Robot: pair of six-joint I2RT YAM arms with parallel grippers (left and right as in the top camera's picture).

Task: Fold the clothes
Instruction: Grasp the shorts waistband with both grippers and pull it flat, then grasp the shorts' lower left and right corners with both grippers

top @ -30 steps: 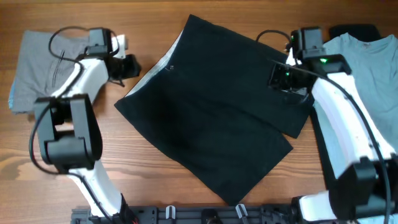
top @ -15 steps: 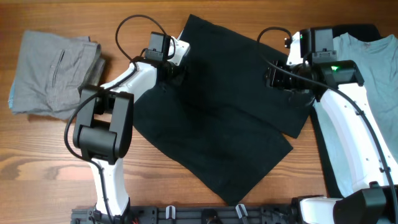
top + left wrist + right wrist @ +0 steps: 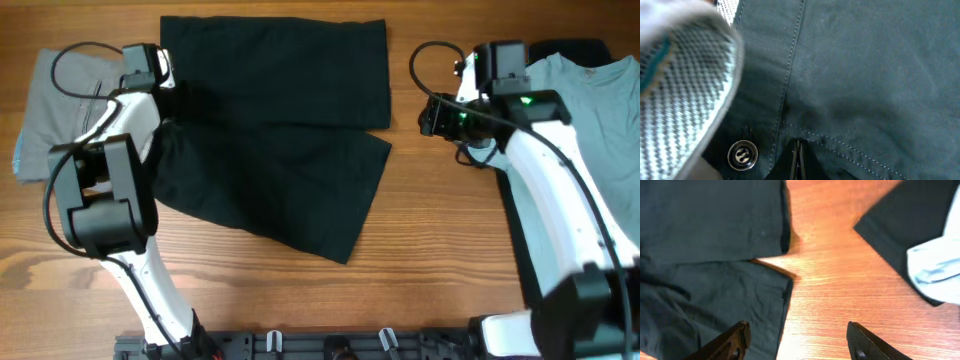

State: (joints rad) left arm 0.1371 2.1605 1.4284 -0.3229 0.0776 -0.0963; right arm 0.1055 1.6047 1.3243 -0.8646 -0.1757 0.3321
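Dark shorts (image 3: 275, 140) lie spread on the wooden surface (image 3: 440, 260), waistband (image 3: 762, 60) left, legs pointing right. The left end effector (image 3: 168, 92) sits at the waistband near the button (image 3: 741, 154); its grip cannot be told. The right end effector (image 3: 797, 337) hovers spread over bare wood beside the hems (image 3: 785, 225). The cloth looks soft, light, limp; stitched waistband and hems seem the firmest holds.
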